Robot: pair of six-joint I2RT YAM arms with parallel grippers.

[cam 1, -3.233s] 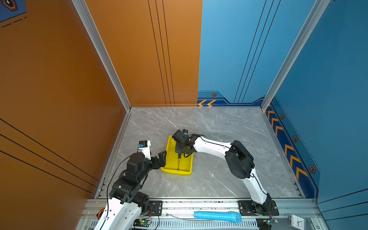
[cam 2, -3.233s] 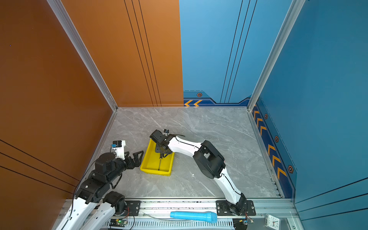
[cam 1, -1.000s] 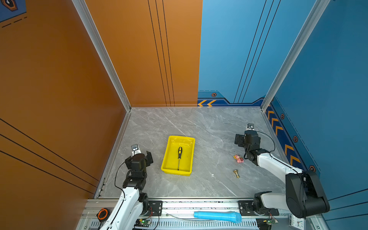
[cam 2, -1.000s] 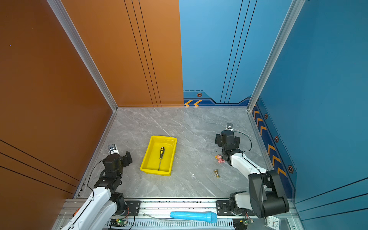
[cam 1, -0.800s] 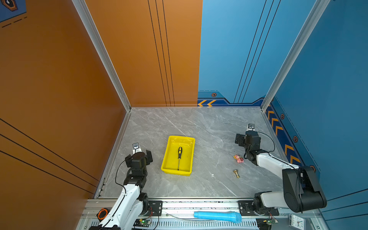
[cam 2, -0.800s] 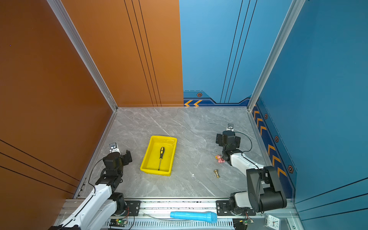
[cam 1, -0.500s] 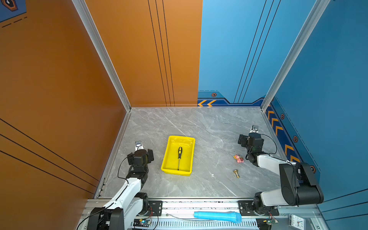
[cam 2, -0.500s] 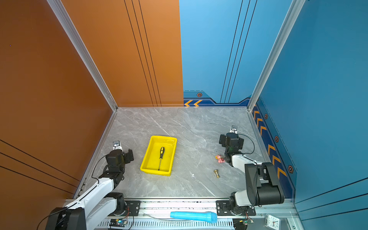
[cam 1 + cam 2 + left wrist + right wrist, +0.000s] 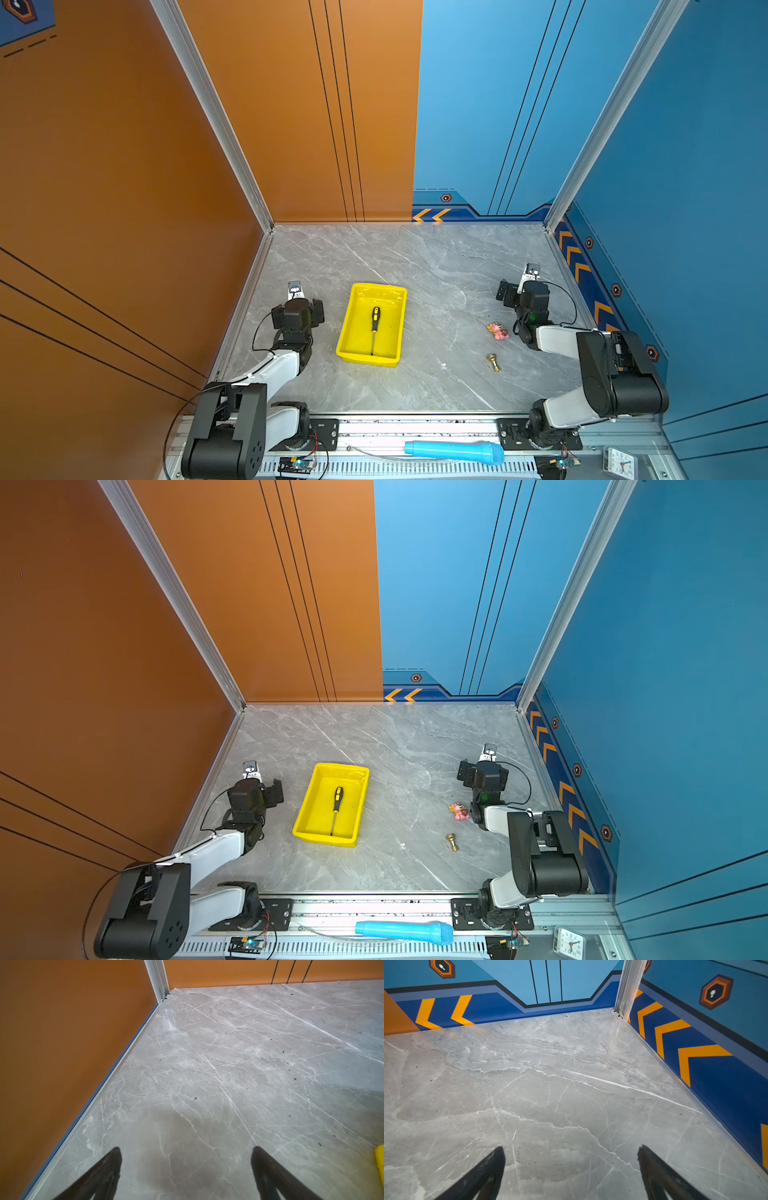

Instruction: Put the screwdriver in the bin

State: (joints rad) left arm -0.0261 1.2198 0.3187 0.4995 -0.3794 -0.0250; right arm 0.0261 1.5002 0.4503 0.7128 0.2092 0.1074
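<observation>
Here, screwdriver (image 9: pixel 375 322) inside yellow bin (image 9: pixel 365 360), left hand (image 9: pixel 186 1148), right hand (image 9: pixel 571 1147) both spread apart

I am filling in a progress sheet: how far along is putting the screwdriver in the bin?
Done: the screwdriver lies flat inside the yellow bin. In hand: nothing; the left fingers and right fingers are spread over bare table, empty. Left: nothing that I can see.

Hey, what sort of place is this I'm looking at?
Most likely a robot lab test cell: a left arm and a right arm mounted on a metal rail, a marble-look tabletop walled by an orange panel and a blue panel, and props like a yellow bin holding a screwdriver.
</observation>
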